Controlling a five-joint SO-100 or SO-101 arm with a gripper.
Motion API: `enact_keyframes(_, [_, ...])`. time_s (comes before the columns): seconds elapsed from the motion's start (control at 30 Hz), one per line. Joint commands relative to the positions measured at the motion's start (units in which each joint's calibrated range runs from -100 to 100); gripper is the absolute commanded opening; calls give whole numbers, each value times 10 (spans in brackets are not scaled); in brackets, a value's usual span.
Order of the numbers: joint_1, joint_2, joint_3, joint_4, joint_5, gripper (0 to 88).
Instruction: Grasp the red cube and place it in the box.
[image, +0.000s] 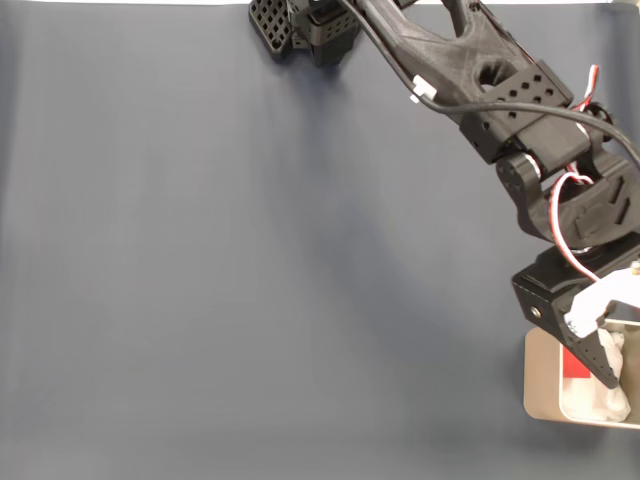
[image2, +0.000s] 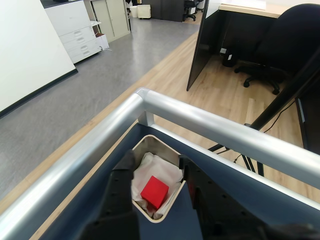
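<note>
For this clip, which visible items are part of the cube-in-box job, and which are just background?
Job items:
- red cube, lying on the white padding inside the box
- box
- gripper, jaws apart above the box

Background:
- dark blue table cover
- metal rail at the table edge
- black office chair
- white drawer cabinet

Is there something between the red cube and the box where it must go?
Nothing visible does. In the wrist view the red cube already lies on the white padding inside the box, between the fingers of the open claw.
</note>
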Motion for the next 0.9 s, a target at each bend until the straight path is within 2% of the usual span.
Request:
enact_keyframes(0.0, [13,-65,-1,-11,-5,0])
enact_keyframes(0.4, [74,-215,149,-20,-12,0])
enact_keyframes(0.43, [123,-307,257,-24,-19,0])
enact_keyframes(0.87, [215,-559,567,-34,-29,0])
